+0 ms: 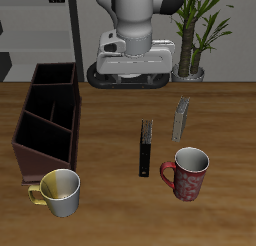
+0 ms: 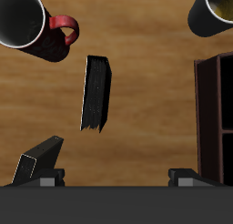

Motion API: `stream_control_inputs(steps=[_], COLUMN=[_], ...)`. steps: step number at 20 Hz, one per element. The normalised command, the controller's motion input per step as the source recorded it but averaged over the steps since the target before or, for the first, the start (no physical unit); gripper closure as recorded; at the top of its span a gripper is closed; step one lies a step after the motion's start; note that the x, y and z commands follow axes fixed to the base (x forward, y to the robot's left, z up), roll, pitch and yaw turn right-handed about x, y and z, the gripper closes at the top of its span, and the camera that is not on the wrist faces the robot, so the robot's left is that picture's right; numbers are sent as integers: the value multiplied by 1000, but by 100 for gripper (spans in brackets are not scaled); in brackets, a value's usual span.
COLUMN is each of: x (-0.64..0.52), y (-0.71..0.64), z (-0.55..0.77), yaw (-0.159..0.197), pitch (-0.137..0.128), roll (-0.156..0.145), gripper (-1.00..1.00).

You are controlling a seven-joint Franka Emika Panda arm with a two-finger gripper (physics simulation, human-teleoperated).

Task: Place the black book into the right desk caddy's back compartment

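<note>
Black book stands on its edge on the tabletop, well apart from the right desk caddy; end effector hangs empty, its spread untellable.

red mug upright near front edge | yellow mug upright by front edge | grey book standing farther back | potted plant at table's back | wooden table

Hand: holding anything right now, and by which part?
Nothing held. The hand hangs above the table, and the black book stands on its edge below it, ungrasped.
</note>
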Motion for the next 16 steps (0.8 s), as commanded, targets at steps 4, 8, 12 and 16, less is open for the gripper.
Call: stream_control_inputs(steps=[4,8,12,16], x=[173,313,227,72], y=[-20,77,27,126], z=[-49,-60,-99,-281], yaw=[-21,16,-15,10], pitch=[3,11,-12,-6], roll=[-18,-17,9,48], gripper=[-100,-100,-100,-100])
